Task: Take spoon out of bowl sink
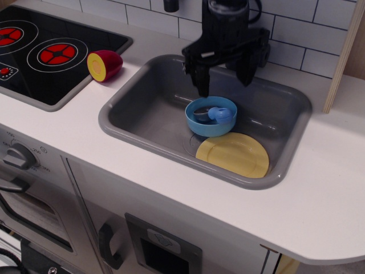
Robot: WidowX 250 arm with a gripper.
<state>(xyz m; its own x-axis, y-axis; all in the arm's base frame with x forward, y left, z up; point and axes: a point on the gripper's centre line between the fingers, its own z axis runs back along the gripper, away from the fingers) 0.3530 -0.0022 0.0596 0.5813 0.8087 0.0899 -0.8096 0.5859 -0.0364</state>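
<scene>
The light blue bowl (210, 117) stands in the grey sink (142, 103), right of its middle. The spoon (214, 113) lies inside the bowl, its light blue handle to the right and its dark grey scoop to the left. My black gripper (224, 83) hangs over the sink just behind and above the bowl. It is open and empty, with one finger (202, 80) at the bowl's far left rim and the other further right.
A yellow plate (232, 154) lies in the sink's front right corner, touching the bowl. A red and yellow toy fruit half (104, 65) sits on the white counter (319, 188) left of the sink. A black stovetop (45, 51) is at far left. Tiled wall behind.
</scene>
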